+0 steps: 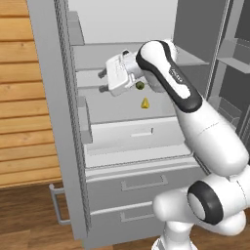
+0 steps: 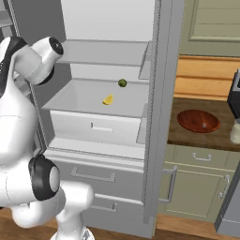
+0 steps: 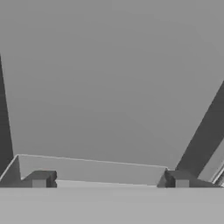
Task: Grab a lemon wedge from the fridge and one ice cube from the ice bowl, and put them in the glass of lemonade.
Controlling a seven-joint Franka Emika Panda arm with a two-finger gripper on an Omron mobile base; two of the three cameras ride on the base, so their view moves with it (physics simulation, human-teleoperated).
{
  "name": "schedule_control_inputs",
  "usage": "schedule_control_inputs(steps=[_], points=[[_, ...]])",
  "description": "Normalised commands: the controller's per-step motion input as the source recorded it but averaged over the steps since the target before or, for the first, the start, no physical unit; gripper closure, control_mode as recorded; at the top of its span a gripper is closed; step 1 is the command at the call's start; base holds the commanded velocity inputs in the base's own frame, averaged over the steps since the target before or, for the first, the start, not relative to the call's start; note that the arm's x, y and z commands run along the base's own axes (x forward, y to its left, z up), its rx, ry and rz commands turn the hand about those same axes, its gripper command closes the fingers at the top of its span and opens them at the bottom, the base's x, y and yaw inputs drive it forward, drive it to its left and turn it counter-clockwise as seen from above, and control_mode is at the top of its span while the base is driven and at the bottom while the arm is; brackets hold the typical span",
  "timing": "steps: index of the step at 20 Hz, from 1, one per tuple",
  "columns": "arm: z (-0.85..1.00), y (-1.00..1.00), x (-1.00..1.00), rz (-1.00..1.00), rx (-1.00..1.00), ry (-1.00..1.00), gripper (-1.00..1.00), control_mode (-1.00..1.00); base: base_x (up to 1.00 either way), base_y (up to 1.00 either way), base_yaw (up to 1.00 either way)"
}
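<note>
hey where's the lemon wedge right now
The lemon wedge lies on a middle shelf inside the open fridge, in front of a small dark green round item; in the left base view it sits just below the robot's hand.

The fridge (image 1: 122, 161) runs off the top edge in both base views, and its open doors are cut at the sides. In the left base view the arm hides part of the small dark green round item (image 1: 140, 85), at about eleven o'clock from the lemon wedge (image 1: 145, 103). At three o'clock in the right base view, the glass of lemonade (image 2: 235, 132) is sliced by the frame. The ice bowl (image 2: 198, 121) sits too far off to make out any ice cube.
</note>
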Motion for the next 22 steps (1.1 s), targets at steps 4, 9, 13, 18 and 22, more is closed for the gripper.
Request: schedule_control_inputs(steps=[4,9,13,18,22], points=[[0.04,-0.65,-0.47,-0.5,-0.11,0.09,-1.0,-1.0,0.0,0.0,0.0],[0.03,-0.5,-0.24,-0.6,-0.15,0.23,-1.0,-1.0,0.0,0.0,0.0],[-0.01,-0.51,0.18,-0.75,-0.24,0.26,-1.0,-1.0,0.0,0.0,0.0],[-0.01,-0.64,0.27,-0.76,-0.17,0.22,-1.0,-1.0,0.0,0.0,0.0],[-0.3,-1.0,0.36,-0.54,-0.03,0.16,-1.0,-1.0,0.0,0.0,0.0]])
